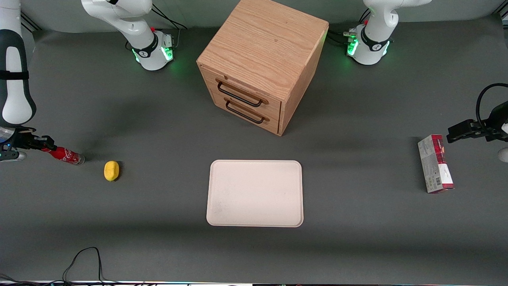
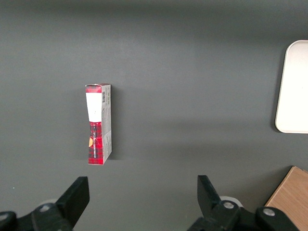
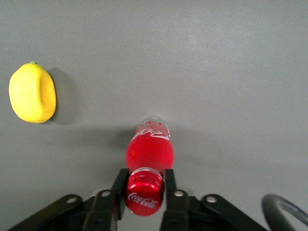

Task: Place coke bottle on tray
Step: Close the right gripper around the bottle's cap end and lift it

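Note:
The coke bottle (image 1: 66,155) is small and red with a red cap and a clear base. It hangs upright at the working arm's end of the table, its base low over the grey mat. My gripper (image 1: 47,146) is shut on the bottle's cap. In the right wrist view the two black fingers (image 3: 119,183) press on each side of the cap, with my gripper (image 3: 145,182) around it and the bottle (image 3: 149,149) pointing away. The cream-white tray (image 1: 254,193) lies flat and bare at the table's middle, nearer the front camera than the cabinet. Its rim also shows in the left wrist view (image 2: 293,91).
A yellow lemon (image 1: 111,171) (image 3: 32,94) lies on the mat between the bottle and the tray, close to the bottle. A wooden drawer cabinet (image 1: 262,63) stands farther from the camera than the tray. A red-and-white carton (image 1: 435,163) (image 2: 98,124) lies toward the parked arm's end.

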You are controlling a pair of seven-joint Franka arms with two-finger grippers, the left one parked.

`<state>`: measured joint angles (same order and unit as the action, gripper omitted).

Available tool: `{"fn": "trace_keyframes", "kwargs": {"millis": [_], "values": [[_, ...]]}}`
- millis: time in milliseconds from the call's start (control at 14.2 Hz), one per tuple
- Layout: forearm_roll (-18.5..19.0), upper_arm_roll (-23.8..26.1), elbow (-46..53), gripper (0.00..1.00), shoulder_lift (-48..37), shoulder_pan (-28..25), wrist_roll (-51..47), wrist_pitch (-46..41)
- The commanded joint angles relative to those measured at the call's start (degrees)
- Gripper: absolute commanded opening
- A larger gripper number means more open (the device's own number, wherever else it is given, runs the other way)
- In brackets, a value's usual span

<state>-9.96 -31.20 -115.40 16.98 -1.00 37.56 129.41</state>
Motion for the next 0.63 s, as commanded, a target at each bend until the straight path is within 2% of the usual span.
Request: {"fn": "trace_keyframes", "kwargs": {"millis": [0,211,563], "values": [[-2.1,-0.3,1.1,0.04,0.9,-0.1,2.3,0.1],[-2.0,-0.2,4.3,0.02,-0.2,-0.3,2.1,-3.5],[0.9,-0.7,26.1,0.02,-1.2,-1.5,1.1,-30.3]]}}
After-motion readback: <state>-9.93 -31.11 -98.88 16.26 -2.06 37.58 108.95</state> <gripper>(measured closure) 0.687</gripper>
